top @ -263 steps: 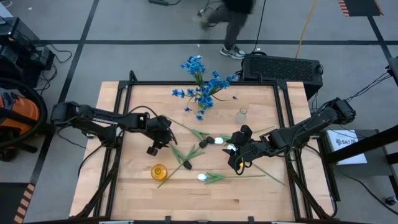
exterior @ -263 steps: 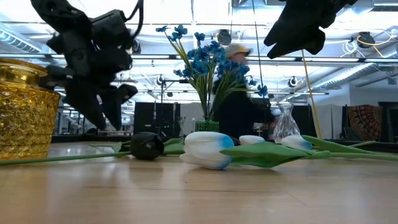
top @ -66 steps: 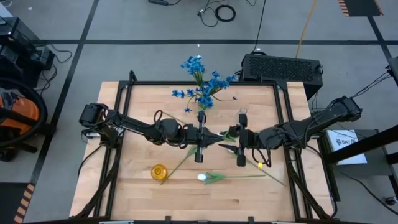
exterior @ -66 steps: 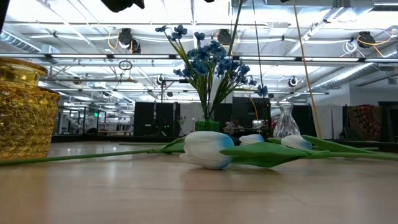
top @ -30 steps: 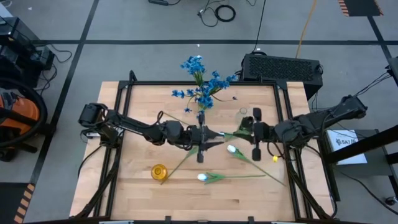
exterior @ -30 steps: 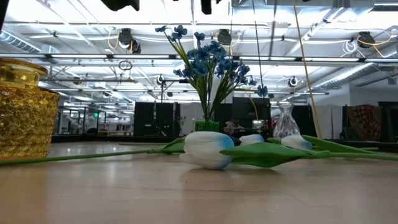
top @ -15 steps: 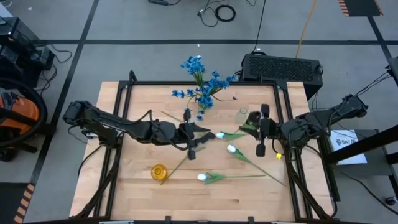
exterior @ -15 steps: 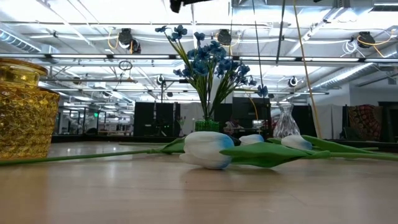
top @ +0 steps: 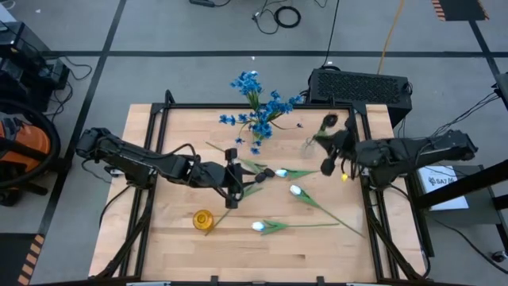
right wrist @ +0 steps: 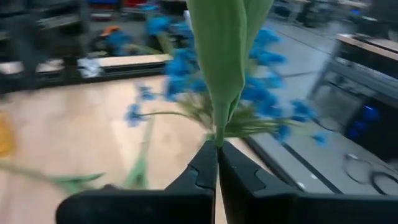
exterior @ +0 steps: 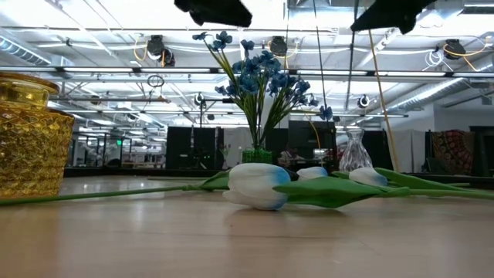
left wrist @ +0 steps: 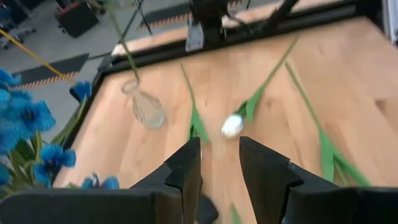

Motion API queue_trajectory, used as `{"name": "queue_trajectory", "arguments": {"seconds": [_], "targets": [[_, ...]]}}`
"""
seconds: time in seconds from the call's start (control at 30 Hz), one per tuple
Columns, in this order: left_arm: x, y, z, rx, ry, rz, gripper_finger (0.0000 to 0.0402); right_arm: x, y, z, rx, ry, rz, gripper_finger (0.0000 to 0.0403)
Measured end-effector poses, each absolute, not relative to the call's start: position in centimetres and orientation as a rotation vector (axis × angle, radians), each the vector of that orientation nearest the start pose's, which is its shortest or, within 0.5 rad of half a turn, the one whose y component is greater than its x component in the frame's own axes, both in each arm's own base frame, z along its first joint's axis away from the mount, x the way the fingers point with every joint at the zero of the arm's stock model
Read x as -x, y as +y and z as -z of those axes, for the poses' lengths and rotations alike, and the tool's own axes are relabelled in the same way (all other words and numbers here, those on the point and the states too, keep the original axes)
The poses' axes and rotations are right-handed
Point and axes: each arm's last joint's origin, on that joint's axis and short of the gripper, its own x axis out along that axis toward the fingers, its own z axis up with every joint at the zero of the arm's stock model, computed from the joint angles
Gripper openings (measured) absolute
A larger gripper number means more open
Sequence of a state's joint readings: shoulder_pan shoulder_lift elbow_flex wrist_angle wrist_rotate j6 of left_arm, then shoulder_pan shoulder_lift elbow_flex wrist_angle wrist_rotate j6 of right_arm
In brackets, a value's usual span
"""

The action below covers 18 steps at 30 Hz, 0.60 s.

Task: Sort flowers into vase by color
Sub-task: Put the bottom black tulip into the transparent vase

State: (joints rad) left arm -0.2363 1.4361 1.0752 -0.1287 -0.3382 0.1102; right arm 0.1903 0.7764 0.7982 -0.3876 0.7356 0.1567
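The right tool (right wrist: pixel 217 163) is clamped on a dark tulip's stem (right wrist: pixel 219 118), holding it just above the clear vase (top: pixel 308 146) at the bench's (top: pixel 182 238) far right. The left tool (top: pixel 232 176) hangs mid-bench, fingers apart and empty. White tulips (top: pixel 293 191) lie on the bench; blue flowers (top: pixel 258 103) stand in a vase at the far edge.

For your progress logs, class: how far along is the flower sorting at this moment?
Done: the blue flowers stand in a vase. In hand: the right gripper is shut on a flower stem by the clear vase; the left gripper hangs over the table. Left: three white tulips lie on the table.
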Motion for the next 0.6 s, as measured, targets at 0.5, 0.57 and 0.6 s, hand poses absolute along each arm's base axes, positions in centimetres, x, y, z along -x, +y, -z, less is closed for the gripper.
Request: {"name": "queue_trajectory", "arguments": {"seconds": [0.5,0.57,0.6], "targets": [[-30.8,-5.7,-28.0,-0.247,0.592,-0.095,0.0118,-15.5,-1.9,-32.6,-0.016,0.275,0.668,0.0],[-30.7,-5.8,-27.9,-0.251,0.605,-0.091,0.0118,-15.9,-2.2,-32.2,-0.014,0.301,0.686,0.0],[-30.7,-5.8,-27.9,-0.251,0.608,-0.088,0.0118,-16.1,-2.3,-32.0,-0.021,0.317,0.682,0.0]]}}
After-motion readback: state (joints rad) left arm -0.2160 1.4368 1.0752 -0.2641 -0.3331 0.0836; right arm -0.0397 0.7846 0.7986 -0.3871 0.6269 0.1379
